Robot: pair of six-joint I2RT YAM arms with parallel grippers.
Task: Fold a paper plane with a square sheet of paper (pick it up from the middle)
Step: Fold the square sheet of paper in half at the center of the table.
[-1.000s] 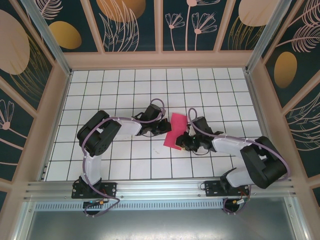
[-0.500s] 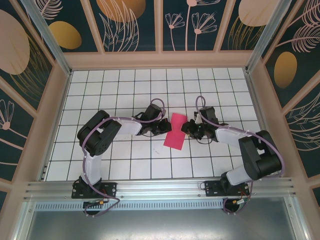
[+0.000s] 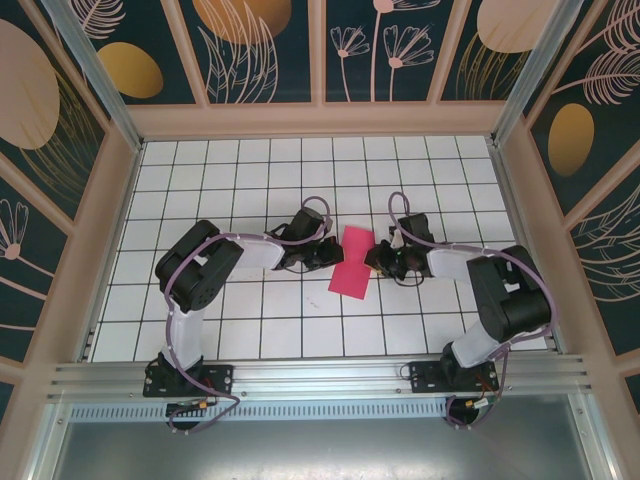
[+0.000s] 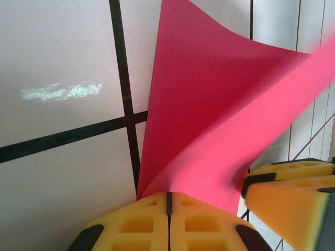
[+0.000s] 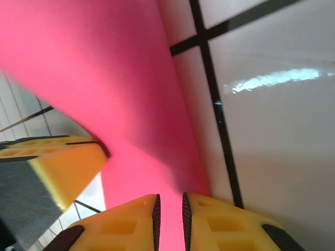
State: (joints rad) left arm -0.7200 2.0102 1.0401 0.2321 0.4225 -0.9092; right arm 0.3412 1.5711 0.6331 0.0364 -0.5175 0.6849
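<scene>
Now | table (image 3: 200, 200): sheet near centre, off every edge | square sheet of paper (image 3: 352, 262): thin, light, floppy, bowing between grippers; probably tears easily, best held by opposite edges | left gripper (image 3: 322, 252): pinched on one edge | right gripper (image 3: 378, 258): part open at the opposite edge

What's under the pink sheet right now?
White tiled table shows around the square sheet of paper, pinched by the left gripper. The tiles beneath it are covered.

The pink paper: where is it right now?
In the top view the pink paper sits centrally on the table, its left edge pinched by the left gripper, the right gripper part open at its right edge.
</scene>
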